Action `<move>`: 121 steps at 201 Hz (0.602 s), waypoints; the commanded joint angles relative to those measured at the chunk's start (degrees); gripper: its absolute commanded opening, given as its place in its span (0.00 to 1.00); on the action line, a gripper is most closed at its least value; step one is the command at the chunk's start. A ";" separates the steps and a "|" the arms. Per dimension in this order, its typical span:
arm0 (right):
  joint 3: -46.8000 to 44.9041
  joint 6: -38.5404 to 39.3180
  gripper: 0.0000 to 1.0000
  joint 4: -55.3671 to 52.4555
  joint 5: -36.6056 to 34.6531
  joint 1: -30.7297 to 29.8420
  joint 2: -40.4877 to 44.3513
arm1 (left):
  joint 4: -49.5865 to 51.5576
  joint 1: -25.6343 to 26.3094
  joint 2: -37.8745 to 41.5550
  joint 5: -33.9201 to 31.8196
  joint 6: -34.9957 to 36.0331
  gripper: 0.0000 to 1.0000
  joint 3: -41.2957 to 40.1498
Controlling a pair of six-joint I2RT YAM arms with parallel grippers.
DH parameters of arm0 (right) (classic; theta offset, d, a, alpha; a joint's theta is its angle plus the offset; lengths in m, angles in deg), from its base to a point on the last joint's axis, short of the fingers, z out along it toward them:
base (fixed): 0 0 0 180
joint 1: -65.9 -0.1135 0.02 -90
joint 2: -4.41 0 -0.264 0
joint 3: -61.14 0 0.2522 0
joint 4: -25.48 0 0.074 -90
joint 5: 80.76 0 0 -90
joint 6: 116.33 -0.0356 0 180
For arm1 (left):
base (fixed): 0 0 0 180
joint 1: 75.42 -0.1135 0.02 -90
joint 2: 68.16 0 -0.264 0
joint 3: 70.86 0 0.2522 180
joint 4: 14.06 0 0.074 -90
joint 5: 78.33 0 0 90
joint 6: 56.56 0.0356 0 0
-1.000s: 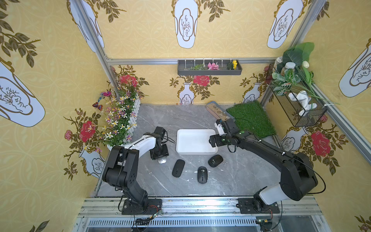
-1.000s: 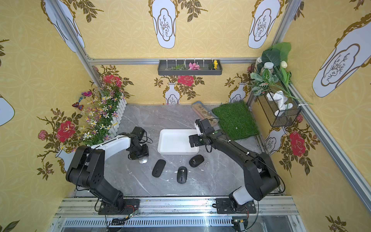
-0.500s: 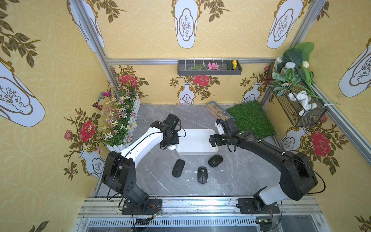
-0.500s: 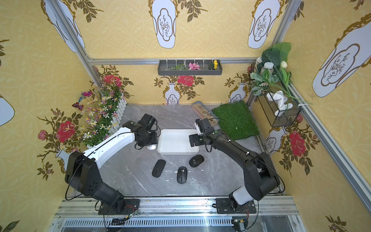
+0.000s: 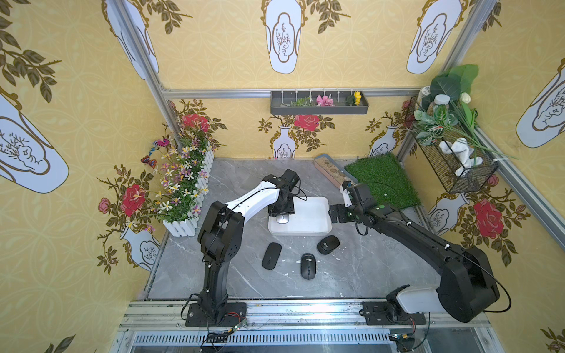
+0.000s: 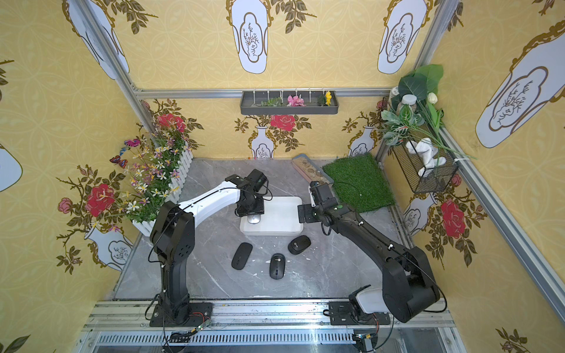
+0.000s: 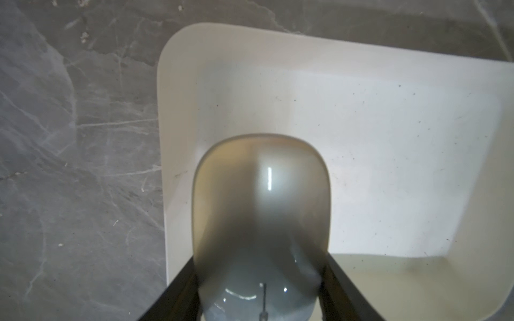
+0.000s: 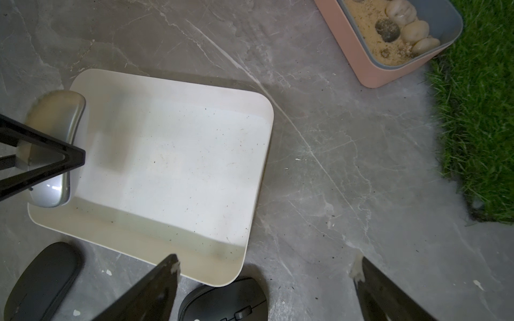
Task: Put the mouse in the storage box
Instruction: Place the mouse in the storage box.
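One mouse (image 7: pixel 261 200) between left gripper (image 7: pixel 260 258) jaws

The mouse (image 5: pixel 282 218) at the box's eight o'clock corner is glossy silver-grey. The box (image 5: pixel 312 214) is plain white, dotted with tiny dark specks. Three other mice (image 5: pixel 308 266) at its six o'clock are matt black. The floor (image 5: pixel 351 275) is grey marble with pale veins. At one o'clock a tray (image 8: pixel 350 52) is pink outside and grey inside, holding tan sand and cream and grey pebbles (image 8: pixel 414 30). The mat (image 5: pixel 382 183) at two o'clock is grass green. The walls (image 5: pixel 214 45) are yellow, patterned with red roses and white vases.
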 commanded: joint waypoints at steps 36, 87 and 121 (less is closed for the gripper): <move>-1.73 -0.23 0.97 0.86 -1.04 0.35 1.77 | 1.56 -0.07 -2.54 -3.01 1.43 0.46 -3.15; -2.62 0.02 0.97 1.15 -0.69 0.57 2.34 | 1.23 -0.07 -2.88 -5.14 1.96 0.49 -4.04; -2.42 0.28 0.97 1.32 -0.49 0.64 2.38 | 1.12 -0.01 -3.83 -5.59 2.23 0.59 -3.66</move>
